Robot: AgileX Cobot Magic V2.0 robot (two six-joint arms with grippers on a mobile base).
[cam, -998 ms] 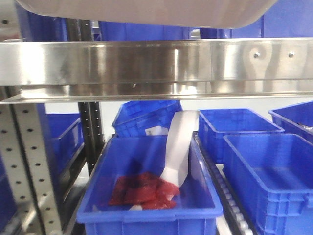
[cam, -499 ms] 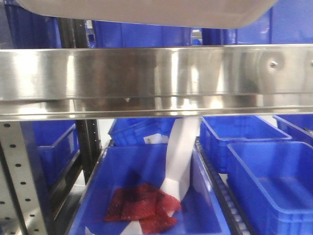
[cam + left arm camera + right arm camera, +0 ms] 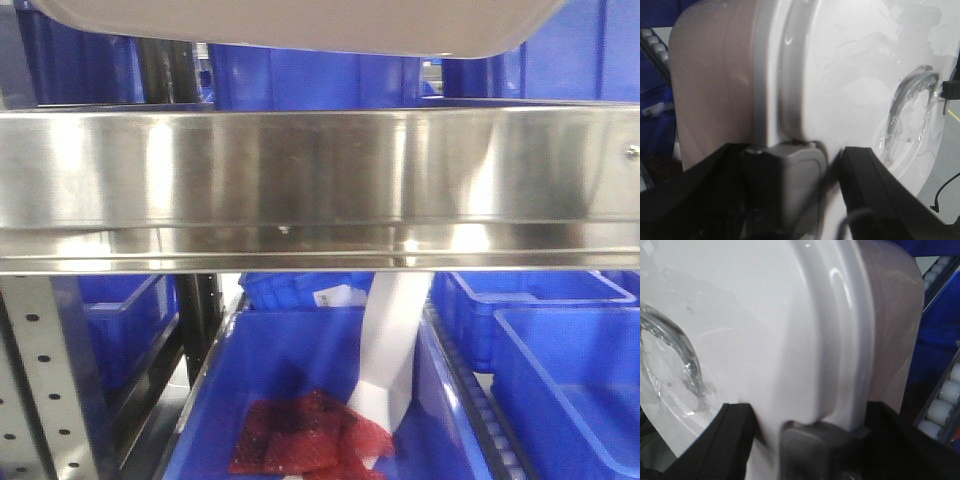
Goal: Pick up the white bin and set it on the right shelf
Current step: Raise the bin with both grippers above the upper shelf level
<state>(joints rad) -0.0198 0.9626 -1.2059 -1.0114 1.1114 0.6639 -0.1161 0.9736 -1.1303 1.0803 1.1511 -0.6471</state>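
Over the last second the right shelf (image 3: 320, 170) has swelled and sunk in the front view, its brushed steel rail now spanning the frame. The blue bin (image 3: 290, 350) holding red mesh bags (image 3: 310, 445) has slid lower beneath it. I judge the base is closing on the rack with the load carried above rail height, and setting down is not yet done. The white bin (image 3: 300, 25) keeps its place along the top edge there, underside showing. The left claw (image 3: 790, 200) is clamped across the bin's rim at a grey latch (image 3: 796, 170). The pinkish translucent wall lies left of its jaws, and the glossy lid with its recessed handle (image 3: 912, 115) lies right. The right claw (image 3: 815, 450) grips the opposite rim likewise.
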